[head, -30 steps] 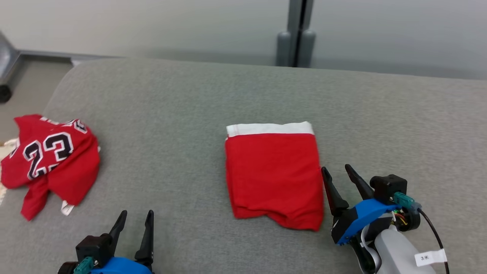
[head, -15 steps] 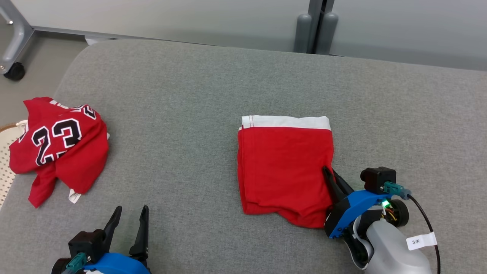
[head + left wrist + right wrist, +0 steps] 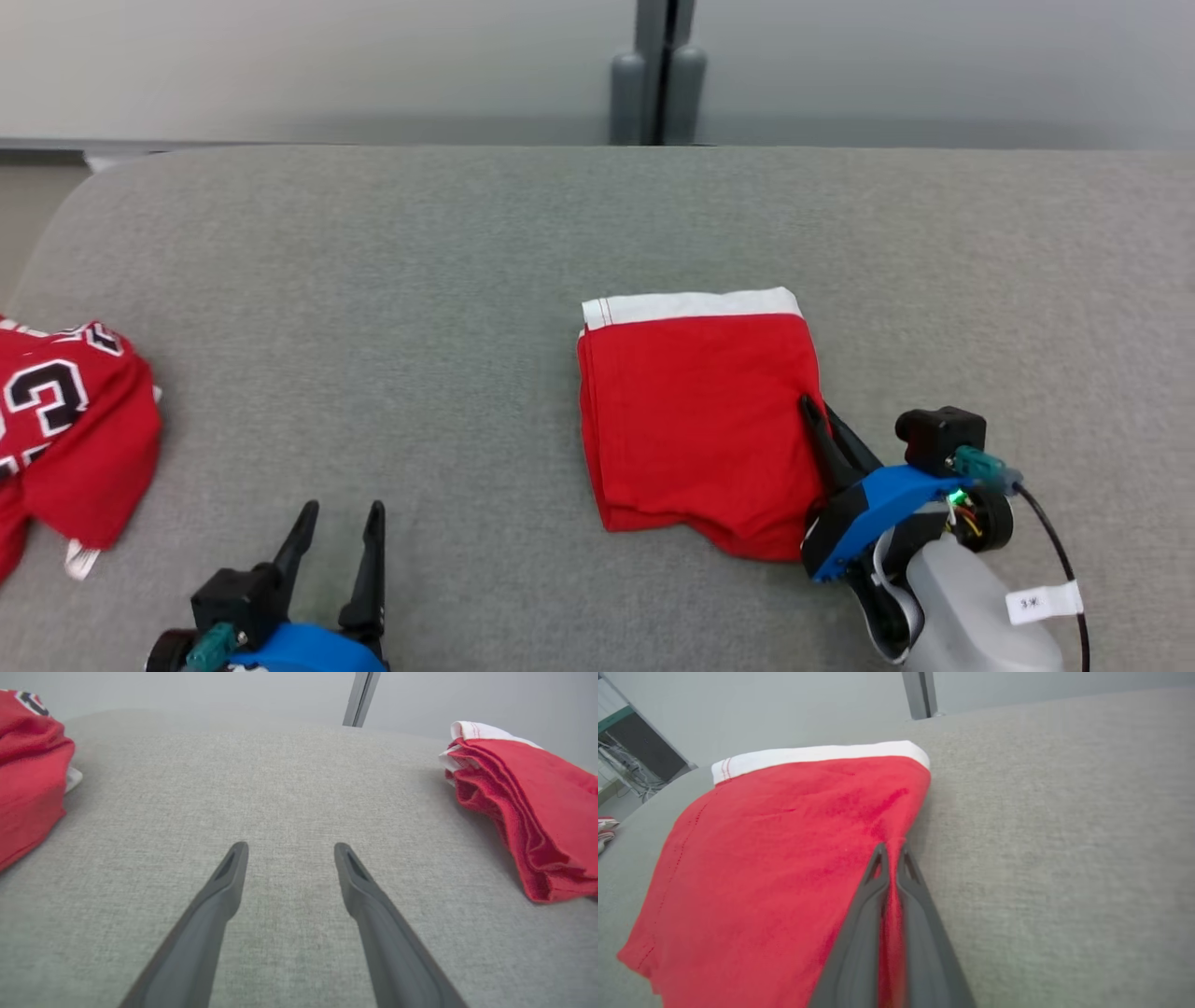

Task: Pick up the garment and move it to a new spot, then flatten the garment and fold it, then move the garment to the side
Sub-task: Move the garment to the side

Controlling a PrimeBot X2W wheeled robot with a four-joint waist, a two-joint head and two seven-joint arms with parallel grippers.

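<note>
- Since a second ago my right gripper (image 3: 822, 422) has gone from spread beside the garment (image 3: 695, 420) to clamped on its right edge. My head camera has swung too, so the whole picture has shifted.
- The pad (image 3: 373, 280) is grey woven cloth with a rounded far-left corner.
- Behind its far edge stand a pale wall (image 3: 280, 65) and a grey post (image 3: 658, 75). A strip of floor (image 3: 23, 196) shows past the far-left corner, and my right wrist view catches a dark rack (image 3: 642, 751) with cables.
- The garment is red with a white band, folded into a rough rectangle. It lies right of the pad's middle, band toward the far edge, and its near edge is uneven.
- In the right wrist view a fold of red cloth is pinched between the two nearly meeting fingers.
- My left gripper (image 3: 341, 523) is spread wide over bare pad by the near edge, left of the middle, holding nothing.
- A crumpled red jersey (image 3: 65, 420) lies at the pad's left edge, well apart from the garment. The frame cuts it off, so its number is only partly legible.
- The left wrist view shows stacked layers at the garment's side; I cannot tell how many the grip takes.
- The white tag (image 3: 1044, 602) on my right forearm shows a 3 and a star-like mark.
</note>
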